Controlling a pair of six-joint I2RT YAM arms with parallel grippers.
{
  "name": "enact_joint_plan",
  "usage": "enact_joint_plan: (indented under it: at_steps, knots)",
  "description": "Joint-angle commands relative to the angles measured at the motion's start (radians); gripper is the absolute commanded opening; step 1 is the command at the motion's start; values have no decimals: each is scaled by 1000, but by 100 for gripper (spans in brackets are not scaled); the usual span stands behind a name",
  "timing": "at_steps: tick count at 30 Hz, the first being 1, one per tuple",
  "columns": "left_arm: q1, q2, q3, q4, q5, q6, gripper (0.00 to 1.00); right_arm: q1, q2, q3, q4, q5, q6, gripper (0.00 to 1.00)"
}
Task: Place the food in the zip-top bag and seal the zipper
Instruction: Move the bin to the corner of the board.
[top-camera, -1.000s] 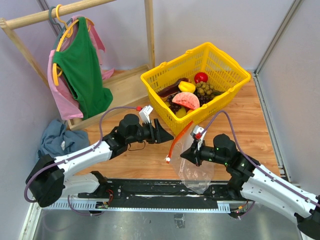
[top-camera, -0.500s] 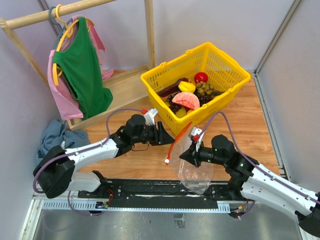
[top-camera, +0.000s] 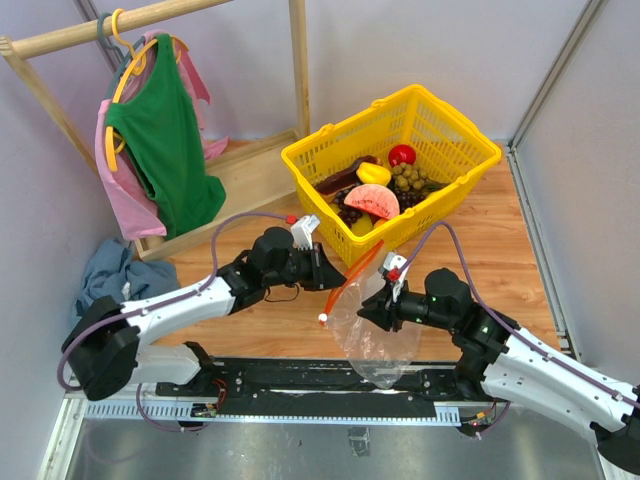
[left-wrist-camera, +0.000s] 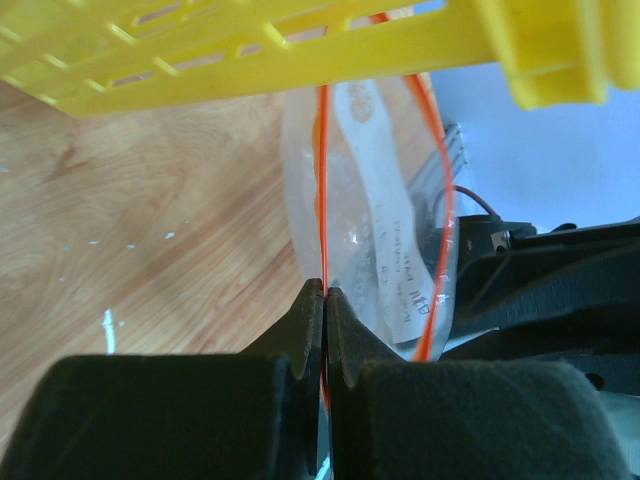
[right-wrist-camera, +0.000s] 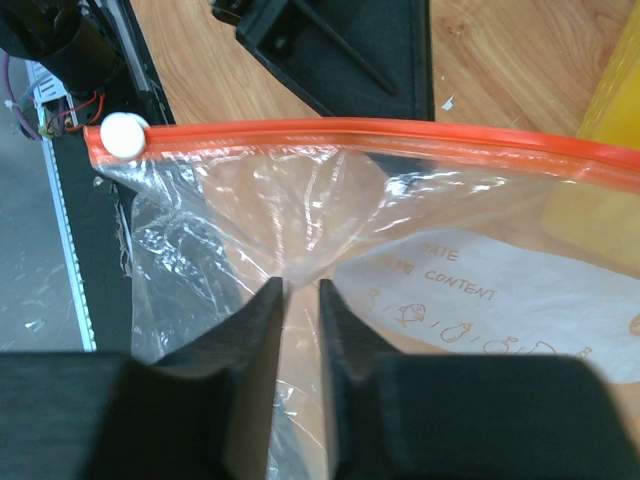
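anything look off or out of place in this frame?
Nothing spilled or damaged. A blue-grey cloth lies crumpled beside the clothes rack, and the zip-top bag, pinched by the left gripper only, hangs creased over the arms' base rail.

Setting: a robot test cell in a lab, dressed with household props. Evidence: plain pale wall panels (top-camera: 450, 60) held in aluminium framing (top-camera: 560, 75), with a wood-grain board (top-camera: 500, 230) as work surface. The left arm (top-camera: 180, 305) and right arm (top-camera: 520, 360) are bolted to a black rail (top-camera: 320, 378) above bare sheet metal (top-camera: 300, 450).

Props: a wooden clothes rack (top-camera: 298, 60) with a green garment (top-camera: 160, 140) and a pink garment (top-camera: 125, 200) on hangers, a crumpled blue cloth (top-camera: 110, 275), and a yellow plastic basket (top-camera: 460, 122) holding toy foods (top-camera: 372, 200).
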Motion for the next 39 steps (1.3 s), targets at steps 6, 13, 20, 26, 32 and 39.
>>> enact_joint_plan:
  at_steps: [6,13,20,26,32,39]
  knots:
    - [-7,-212,173,-508,-265,226,0,15,-19,117,-117,100,-54,54]
    - [-7,-283,326,-860,-464,325,0,16,2,207,-170,191,-63,74]
    - [-7,-264,519,-1085,-768,358,0,15,102,366,-232,331,-109,85]
    - [-7,-189,629,-1102,-895,406,0,13,291,555,-267,488,-174,99]
    - [-4,-123,680,-1061,-1001,489,0,-18,508,711,-270,607,-237,98]
    - [0,-127,594,-891,-1003,531,0,-127,674,770,-270,582,-217,98]
